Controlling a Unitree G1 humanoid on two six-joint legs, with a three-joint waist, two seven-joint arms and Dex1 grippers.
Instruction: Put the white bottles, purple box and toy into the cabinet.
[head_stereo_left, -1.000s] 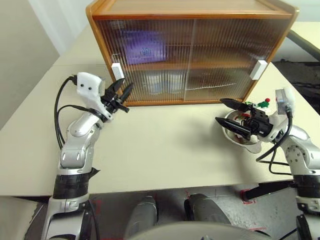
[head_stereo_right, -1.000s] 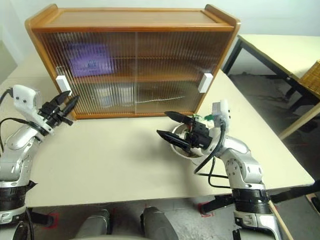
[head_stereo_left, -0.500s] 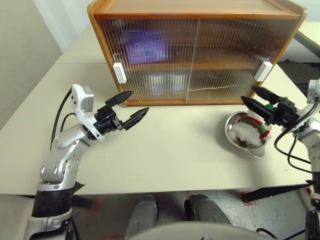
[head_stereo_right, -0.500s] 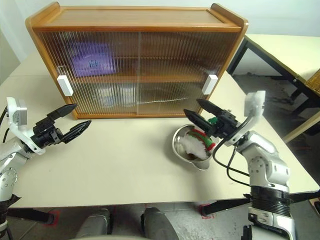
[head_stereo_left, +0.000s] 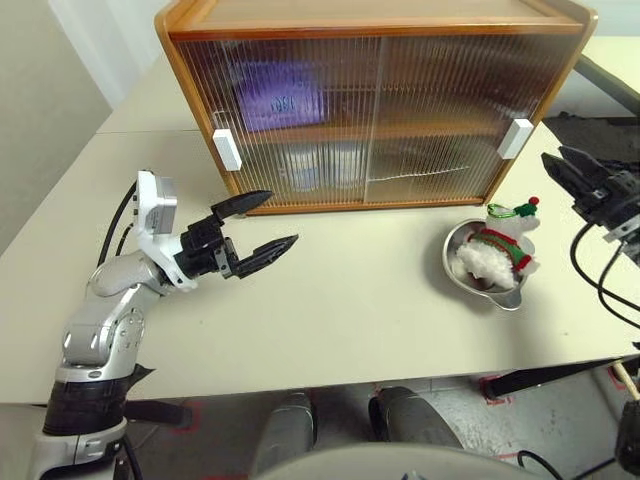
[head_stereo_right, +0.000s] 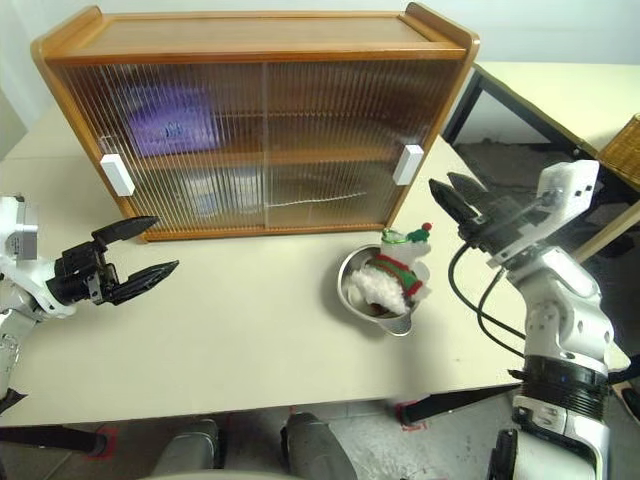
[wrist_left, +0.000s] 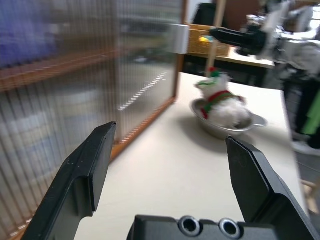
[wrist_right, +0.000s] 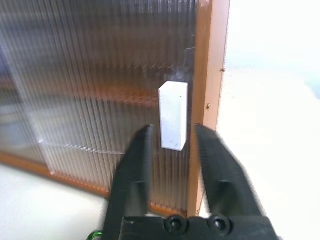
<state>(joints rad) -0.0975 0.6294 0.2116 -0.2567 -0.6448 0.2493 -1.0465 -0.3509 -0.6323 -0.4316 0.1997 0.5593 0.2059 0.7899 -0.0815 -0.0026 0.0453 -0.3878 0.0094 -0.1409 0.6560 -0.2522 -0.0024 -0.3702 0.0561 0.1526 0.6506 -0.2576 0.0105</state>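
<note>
The left gripper (head_stereo_left: 262, 222) stands with its two black fingers spread wide and nothing between them, hovering over the table (head_stereo_left: 340, 300) just in front of the cabinet (head_stereo_left: 370, 100), near the lower left corner of its front. Through the left wrist view the gap between the fingers frames bare tabletop and, farther off, the bowl with the toy.

The right gripper (head_stereo_right: 455, 195) holds its fingers narrow, only a small gap between them, and grips nothing. It hangs in the air beside the cabinet's right end, apart from the wood, with its tips turned toward the cabinet. In the right wrist view its fingers line up on either side of the white handle (wrist_right: 173, 116) on the cabinet's right sliding door, without touching it.

The toy (head_stereo_left: 494, 248), a fluffy white plush with a red-and-green scarf and hat, sits in a round steel bowl (head_stereo_left: 470, 275) on the table in front of the cabinet's right front corner, below and short of the right gripper, free of both grippers.

The cabinet stands at the back of the table with both ribbed sliding doors closed; a second white handle (head_stereo_left: 227, 150) sits on the left door. Behind the ribbed panel, the purple box (head_stereo_left: 278, 95) shows as a lavender blur on the upper shelf at the cabinet's left side. Pale shapes on the lower shelf (head_stereo_left: 325, 165) are likely the white bottles, but the ribbing blurs them too much to be certain.
</note>
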